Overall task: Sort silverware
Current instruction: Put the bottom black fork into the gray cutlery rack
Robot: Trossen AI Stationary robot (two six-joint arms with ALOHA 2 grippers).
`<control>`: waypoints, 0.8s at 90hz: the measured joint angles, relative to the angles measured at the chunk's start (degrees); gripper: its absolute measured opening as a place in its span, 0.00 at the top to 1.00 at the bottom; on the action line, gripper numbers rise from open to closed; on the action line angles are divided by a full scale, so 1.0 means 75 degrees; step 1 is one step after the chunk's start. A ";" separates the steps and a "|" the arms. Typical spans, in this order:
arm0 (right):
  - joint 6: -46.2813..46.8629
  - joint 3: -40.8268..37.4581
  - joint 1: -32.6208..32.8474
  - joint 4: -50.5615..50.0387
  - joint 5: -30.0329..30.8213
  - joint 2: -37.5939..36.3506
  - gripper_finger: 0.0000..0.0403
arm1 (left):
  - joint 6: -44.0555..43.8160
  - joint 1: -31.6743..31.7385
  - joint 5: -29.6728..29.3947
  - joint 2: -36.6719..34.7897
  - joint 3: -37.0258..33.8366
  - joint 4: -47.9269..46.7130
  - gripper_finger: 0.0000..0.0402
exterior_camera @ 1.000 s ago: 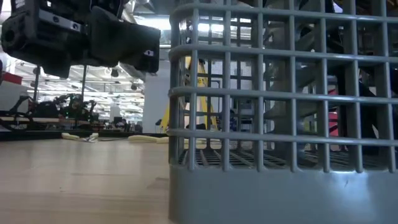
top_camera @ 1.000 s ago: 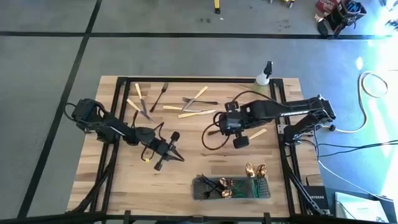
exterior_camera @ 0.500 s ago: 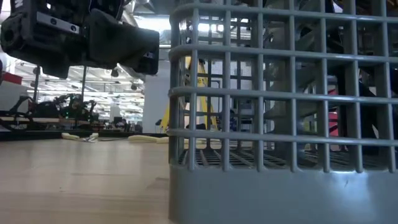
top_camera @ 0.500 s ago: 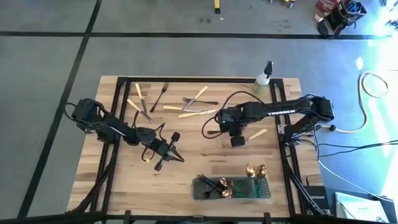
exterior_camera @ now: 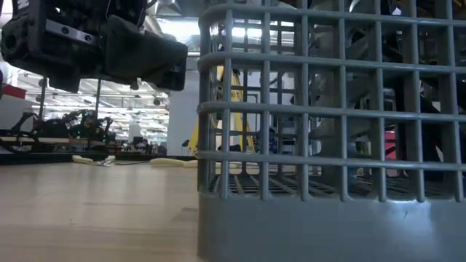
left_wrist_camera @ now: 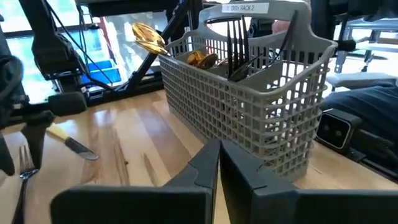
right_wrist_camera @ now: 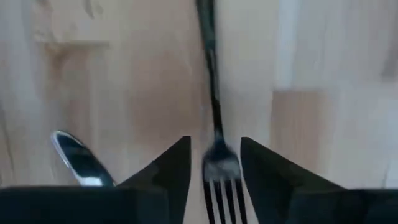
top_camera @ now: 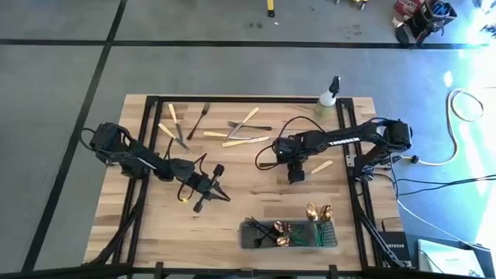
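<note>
Straddling fork (right_wrist_camera: 214, 155) — right tool (right_wrist_camera: 214, 163) open.

We see a pale wood-grain table (top_camera: 232, 209), a grey wire-mesh caddy (left_wrist_camera: 249, 112) holding shiny gold spoons (left_wrist_camera: 149, 38) and dark utensils (left_wrist_camera: 236, 46), cream-handled knives (top_camera: 236, 142), a dark fork (right_wrist_camera: 214, 155), and black arms.

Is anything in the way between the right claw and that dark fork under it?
Nothing visible. The right gripper is open with the dark fork showing directly between its fingers, over bare wood. A knife tip lies off to one side.
</note>
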 joint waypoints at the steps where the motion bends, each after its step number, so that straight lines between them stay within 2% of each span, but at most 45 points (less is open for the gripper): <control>1: 0.0047 -0.0002 -0.0031 -0.0023 -0.0062 -0.0031 0.73 | -0.0002 0.0000 0.0000 0.0000 0.0000 -0.0002 1.00; 14: 0.0499 0.0011 -0.0565 0.0013 -0.0619 -0.0896 0.77 | -0.0010 0.0000 -0.0005 0.0000 0.0000 -0.0012 1.00; 24: 0.1076 0.0007 -0.0882 -0.0234 -0.0689 -0.1971 0.78 | -0.0016 -0.0006 -0.0004 0.0000 0.0000 -0.0025 1.00; 36: 0.2542 -0.0635 -0.1339 -0.0598 -0.0735 -0.3231 0.78 | -0.0013 -0.0009 -0.0002 0.0000 0.0000 -0.0088 1.00; 41: 0.3245 -0.1131 -0.1563 -0.0566 -0.1022 -0.3704 0.77 | 0.0003 -0.0009 0.0052 0.0000 0.0000 -0.0100 1.00; 48: 0.4076 -0.1897 -0.1833 -0.0361 -0.1355 -0.4310 0.71 | 0.0069 -0.0009 0.0126 0.0000 0.0000 -0.0165 1.00; 59: 0.5260 -0.2940 -0.2099 0.0623 -0.1831 -0.5064 0.56 | 0.0139 -0.0009 0.0137 0.0000 0.0000 -0.0239 1.00; 72: 0.5983 -0.3709 -0.2122 0.1520 -0.2307 -0.5388 0.37 | 0.0140 -0.0015 0.0140 0.0000 0.0000 -0.0258 1.00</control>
